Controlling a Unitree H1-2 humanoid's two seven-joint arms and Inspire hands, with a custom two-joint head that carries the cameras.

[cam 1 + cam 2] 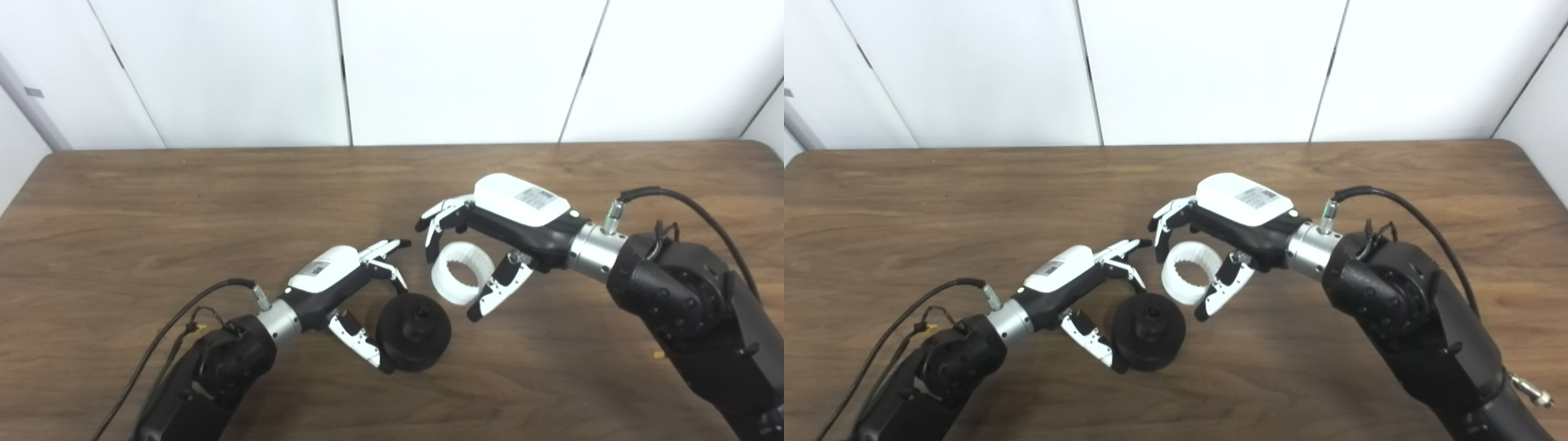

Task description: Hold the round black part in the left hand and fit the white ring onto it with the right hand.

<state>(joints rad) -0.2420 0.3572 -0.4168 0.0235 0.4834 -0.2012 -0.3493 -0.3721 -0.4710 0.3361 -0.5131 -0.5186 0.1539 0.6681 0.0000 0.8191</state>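
- Wooden table (184, 202): brown grain surface, bounded on the far side by white wall panels (465, 67). Both arms enter from the near edge.
- Left hand (343, 288): positioned left of centre, near side. Fingers and thumb are closed around the round black part (414, 331); the thumb (361, 343) presses on its near-left rim and the fingers (386, 269) curl over its far-left side.
- Round black part: disc-shaped, tilted on edge so its face with a raised centre hub points up and toward the right. Whether its lower rim touches the table cannot be determined.
- Right hand (1222, 242): positioned at centre, farther than the left hand. Fingers (1167, 223) curve down on the far-left side of the white ring (1190, 272), thumb (1220, 294) on its near-right side. The hand is clamped on the ring.
- White ring: short hollow cylinder with a toothed inner wall, opening facing up and toward the camera. It sits just beside the black part, on its far-right side. The two parts are close; contact between them cannot be confirmed. The ring is not seated over the hub.
- Cables: a black cable (686, 202) loops off the right wrist; another black cable (184, 306) trails from the left wrist toward the near-left edge.
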